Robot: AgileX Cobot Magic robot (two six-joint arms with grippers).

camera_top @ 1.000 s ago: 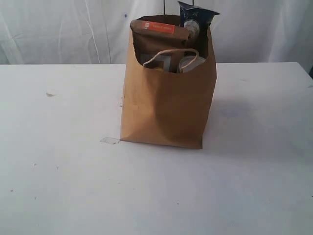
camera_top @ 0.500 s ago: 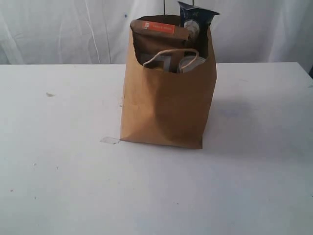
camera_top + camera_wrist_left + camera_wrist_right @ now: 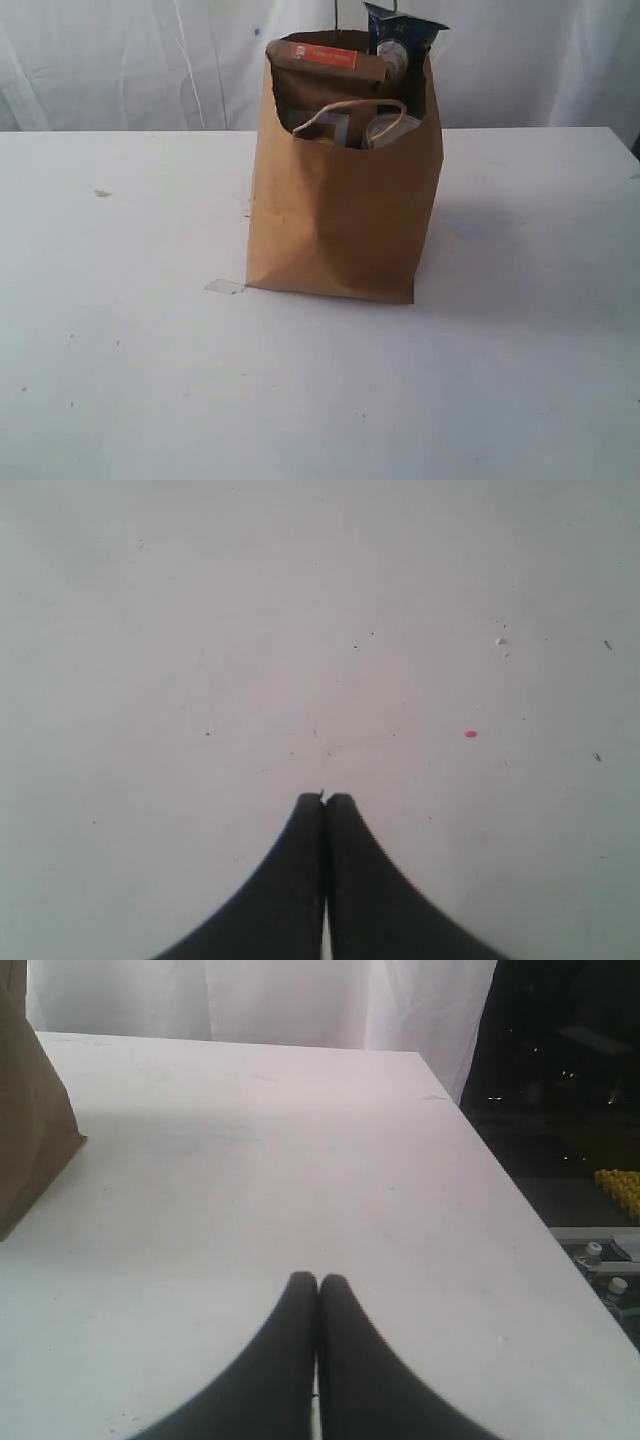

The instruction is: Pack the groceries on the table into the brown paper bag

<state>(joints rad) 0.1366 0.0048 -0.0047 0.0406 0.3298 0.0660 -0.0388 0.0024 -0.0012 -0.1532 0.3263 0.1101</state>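
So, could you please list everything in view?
tall brown kraft paper bag: one, brown, upright mid-table.
brown pouch with orange label: one, brown, poking from bag top.
spaghetti packet with dark end: one, dark blue, poking out beside pouch.
silvery round-topped container: one, silver, inside bag; kind unclear.
large flat white tabletop: one, white, under bag.
pale flat scrap: one, whitish, by bag's corner.
white curtain: one, white, behind table.
left hand: one, black, shut over bare table.
right hand: one, black, shut over table near bag.
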